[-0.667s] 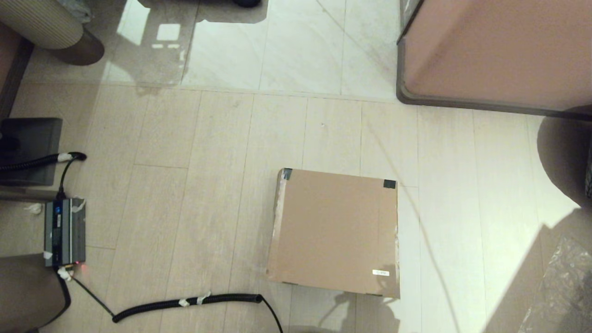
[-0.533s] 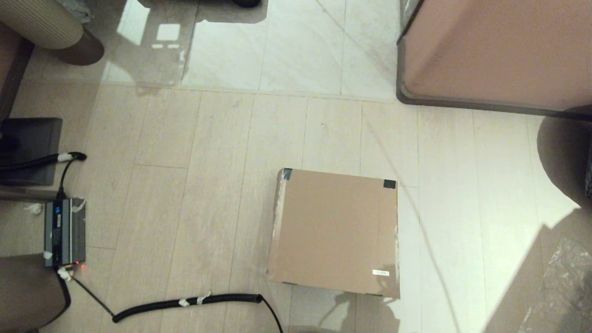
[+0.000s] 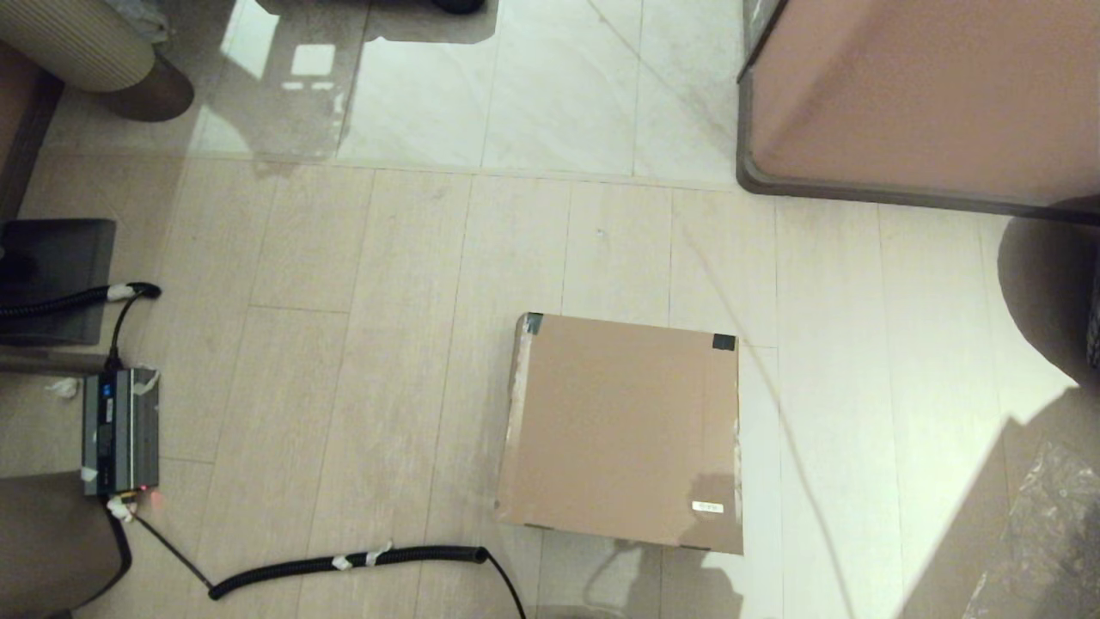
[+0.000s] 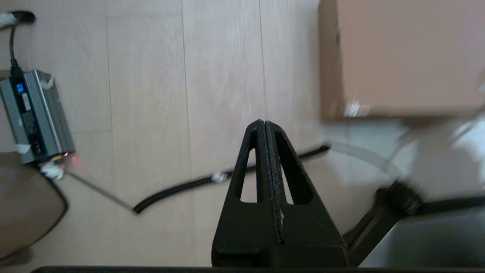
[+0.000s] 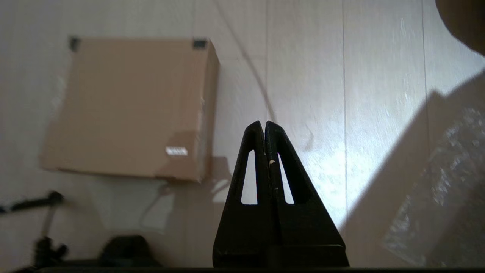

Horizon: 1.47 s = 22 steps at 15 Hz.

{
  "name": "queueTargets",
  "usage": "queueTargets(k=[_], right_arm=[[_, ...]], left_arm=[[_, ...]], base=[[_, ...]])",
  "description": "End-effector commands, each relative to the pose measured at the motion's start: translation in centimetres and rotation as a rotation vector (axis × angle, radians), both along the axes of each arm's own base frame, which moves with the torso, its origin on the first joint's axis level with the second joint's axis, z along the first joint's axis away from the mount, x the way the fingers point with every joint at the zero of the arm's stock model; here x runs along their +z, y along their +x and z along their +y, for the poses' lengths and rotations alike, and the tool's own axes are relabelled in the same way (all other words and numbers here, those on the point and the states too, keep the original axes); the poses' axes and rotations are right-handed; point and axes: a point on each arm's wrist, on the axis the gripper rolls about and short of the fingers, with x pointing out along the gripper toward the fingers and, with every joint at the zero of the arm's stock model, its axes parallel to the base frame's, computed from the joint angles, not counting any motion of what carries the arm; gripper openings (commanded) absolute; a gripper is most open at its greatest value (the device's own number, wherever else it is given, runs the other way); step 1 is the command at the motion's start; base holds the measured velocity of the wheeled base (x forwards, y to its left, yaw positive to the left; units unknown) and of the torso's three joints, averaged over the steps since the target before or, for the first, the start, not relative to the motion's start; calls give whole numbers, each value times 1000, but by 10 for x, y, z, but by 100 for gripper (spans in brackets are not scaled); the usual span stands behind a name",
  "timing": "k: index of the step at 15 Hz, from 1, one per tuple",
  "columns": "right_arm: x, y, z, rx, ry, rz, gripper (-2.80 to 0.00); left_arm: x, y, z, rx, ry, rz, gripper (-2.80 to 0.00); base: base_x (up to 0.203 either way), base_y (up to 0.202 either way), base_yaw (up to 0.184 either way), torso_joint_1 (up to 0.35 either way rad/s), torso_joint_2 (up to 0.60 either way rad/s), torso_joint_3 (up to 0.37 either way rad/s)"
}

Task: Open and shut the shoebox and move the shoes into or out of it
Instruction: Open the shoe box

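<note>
A pale plank floor (image 3: 387, 344) fills most of the head view, giving way at the far side to glossy light tiles (image 3: 516, 86). At the far right stands a large pinkish-brown cabinet (image 3: 928, 94) with a dark base rim. On the left, a small grey metal unit (image 3: 120, 430) lies on the floor with a red light at its near end; a black coiled cable (image 3: 344, 563) runs from it along the near edge toward the middle. Just beyond the unit sits a dark block (image 3: 56, 275). At the far left corner is a ribbed beige cylinder (image 3: 77, 43). Crinkled clear plastic (image 3: 1048, 533) lies at the near right.
</note>
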Motion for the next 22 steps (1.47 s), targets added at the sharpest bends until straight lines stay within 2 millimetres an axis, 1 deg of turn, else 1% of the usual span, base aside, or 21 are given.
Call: queueTargets(k=[1, 2, 3, 4, 5, 6, 7, 8, 9, 10, 11, 12, 14, 16, 18, 20, 22], right_arm=[[49, 9, 0, 31, 87, 60, -280], [66, 25, 1, 52, 136, 146, -280], [77, 44, 2, 68, 178, 238, -280], [83, 63, 2, 77, 212, 330, -280], [85, 82, 2, 74, 240, 419, -280], [84, 100, 2, 62, 258, 501, -280], [82, 119, 2, 49, 269, 582, -280], [79, 137, 2, 40, 275, 653, -280], [75, 157, 1, 33, 280, 723, -280], [70, 175, 1, 35, 277, 772, -280], [63, 193, 1, 42, 264, 807, -280], [55, 209, 1, 52, 249, 829, -280], [39, 236, 6, 81, 225, 846, -280], [28, 249, 9, 97, 209, 854, -280], [16, 261, 9, 93, 206, 881, -280], [-2, 273, 10, 95, 201, 912, -280], [-24, 292, 11, 96, 201, 926, -280]], left_arm=[[36, 11, 0, -9, -82, 72, -280], [57, 26, 0, -13, -147, 143, -280], [75, 46, -1, -11, -206, 225, -280], [87, 68, -2, -5, -256, 308, -280], [92, 89, -2, 7, -296, 396, -280], [90, 106, -3, 20, -321, 497, -280], [83, 122, -4, 28, -318, 619, -280], [73, 132, -6, 27, -287, 733, -280], [61, 138, -8, -3, -199, 838, -280], [51, 143, -9, -42, -85, 899, -280], [45, 152, -11, -47, -48, 930, -280], [40, 166, -11, -33, -65, 932, -280], [30, 204, -10, -5, -145, 859, -280], [12, 238, -7, 11, -219, 777, -280], [-11, 260, -2, 15, -262, 752, -280], [-29, 276, 2, -3, -290, 742, -280], [-44, 291, 2, -41, -306, 746, -280]], base=[[0, 0, 0, 0, 0, 0], [0, 0, 0, 0, 0, 0], [0, 0, 0, 0, 0, 0], [0, 0, 0, 0, 0, 0], [0, 0, 0, 0, 0, 0], [0, 0, 0, 0, 0, 0], [0, 0, 0, 0, 0, 0], [0, 0, 0, 0, 0, 0], [0, 0, 0, 0, 0, 0], [0, 0, 0, 0, 0, 0], [0, 0, 0, 0, 0, 0], [0, 0, 0, 0, 0, 0], [0, 0, 0, 0, 0, 0], [0, 0, 0, 0, 0, 0], [0, 0, 0, 0, 0, 0], [0, 0, 0, 0, 0, 0], [0, 0, 0, 0, 0, 0]])
